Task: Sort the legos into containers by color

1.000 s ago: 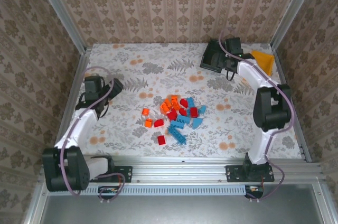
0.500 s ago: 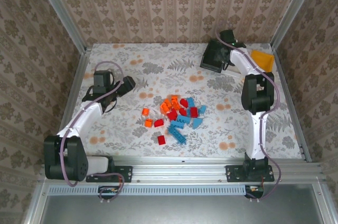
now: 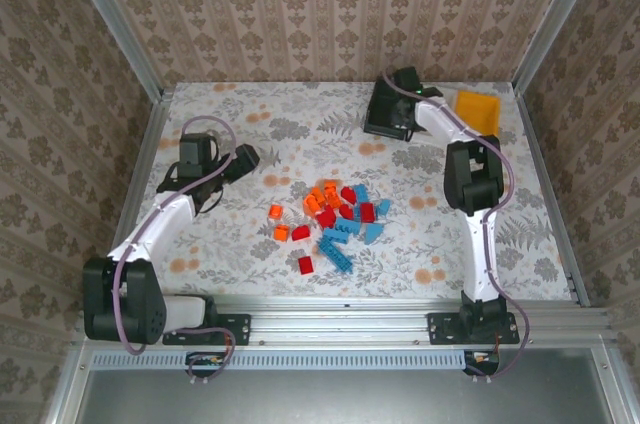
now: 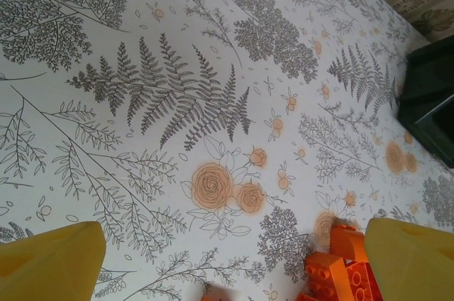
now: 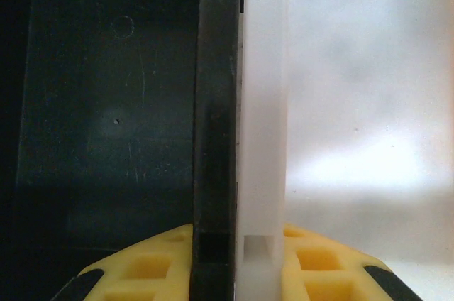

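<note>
Floral tablecloth (image 3: 420,244) holds the legos (image 3: 335,216) unsorted at its middle. Your right gripper (image 5: 237,262) is clenched on the touching walls of black bin (image 5: 106,102) and white bin (image 5: 369,88), left gripper (image 4: 230,255) released: arranging containers, I judge. Next, bring them nearer.

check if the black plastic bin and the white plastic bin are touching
Touching. The right wrist view shows a wall of the black plastic bin flush against a wall of the white plastic bin, with no gap.
</note>
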`<state>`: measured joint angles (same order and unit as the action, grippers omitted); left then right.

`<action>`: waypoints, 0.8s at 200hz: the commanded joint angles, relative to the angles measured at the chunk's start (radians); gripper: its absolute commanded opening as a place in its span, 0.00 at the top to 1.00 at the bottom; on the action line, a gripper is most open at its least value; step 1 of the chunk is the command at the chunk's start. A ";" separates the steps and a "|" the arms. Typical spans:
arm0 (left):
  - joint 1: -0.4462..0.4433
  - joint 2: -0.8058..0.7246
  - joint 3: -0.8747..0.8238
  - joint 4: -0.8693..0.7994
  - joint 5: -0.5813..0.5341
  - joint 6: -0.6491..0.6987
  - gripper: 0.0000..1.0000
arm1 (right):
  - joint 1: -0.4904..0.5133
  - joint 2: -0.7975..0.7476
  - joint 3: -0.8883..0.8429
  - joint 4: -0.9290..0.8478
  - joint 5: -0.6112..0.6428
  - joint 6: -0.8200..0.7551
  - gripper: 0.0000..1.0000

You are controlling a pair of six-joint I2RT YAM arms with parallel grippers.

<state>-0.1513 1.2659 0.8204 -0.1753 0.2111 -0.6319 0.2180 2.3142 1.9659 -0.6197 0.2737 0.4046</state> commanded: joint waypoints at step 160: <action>-0.015 -0.172 -0.087 -0.020 -0.021 0.001 0.03 | 0.472 -0.046 -0.060 0.040 0.162 0.203 0.79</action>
<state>-0.1623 1.1175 0.7528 -0.1947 0.1982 -0.6327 0.6800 2.2887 1.9278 -0.6109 0.4049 0.6804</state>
